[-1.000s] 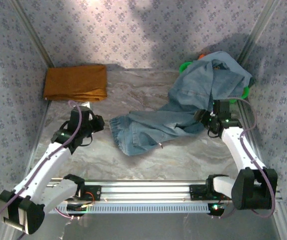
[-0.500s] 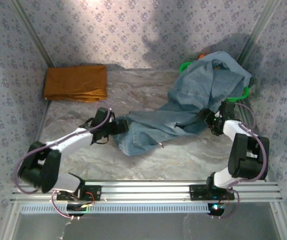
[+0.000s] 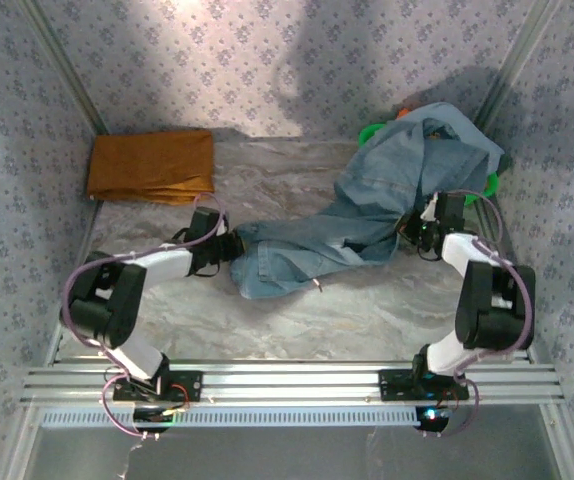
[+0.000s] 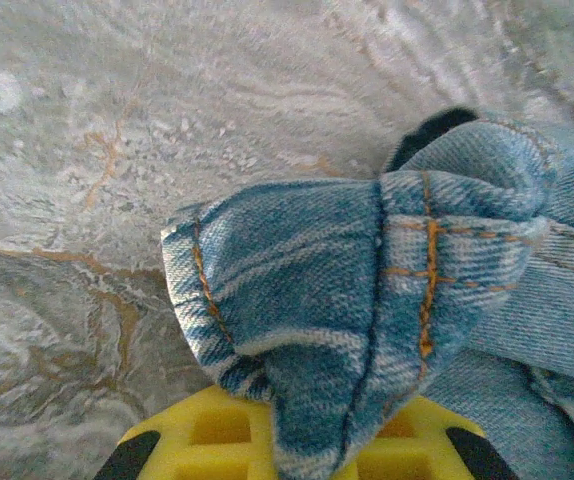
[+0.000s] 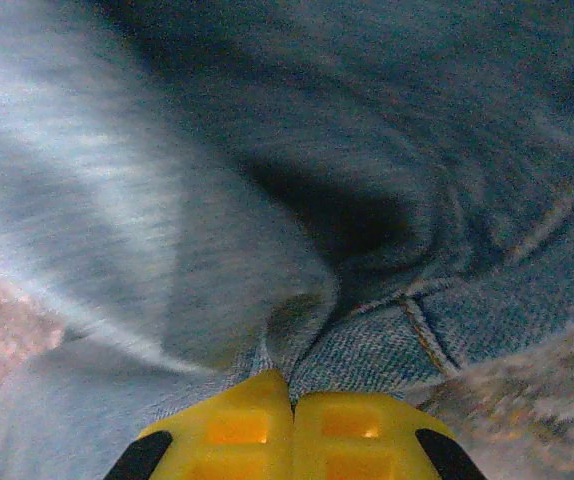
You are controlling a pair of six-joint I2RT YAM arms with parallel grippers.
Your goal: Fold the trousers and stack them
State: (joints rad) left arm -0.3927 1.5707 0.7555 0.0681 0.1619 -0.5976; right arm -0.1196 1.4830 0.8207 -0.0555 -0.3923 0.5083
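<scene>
This is a robot test booth in a lab. Two arms are bolted to an aluminium rail [image 3: 287, 385] behind the left gripper [image 3: 229, 247] and right gripper [image 3: 414, 232]. Patterned cloth walls [image 3: 267, 70] on metal posts [image 3: 62, 65] close in ahead and on both sides. A marble-print table [image 3: 297, 320] lies beneath.

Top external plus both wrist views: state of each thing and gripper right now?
jeans: unfolded and crumpled, one leg stretched out, the other end heaped over the green object.
orange-brown garment: folded, lying in the back left corner.
green object: mostly covered by the jeans.
left gripper: shut on the jeans' leg hem.
right gripper: shut on the jeans beside a seam.
</scene>
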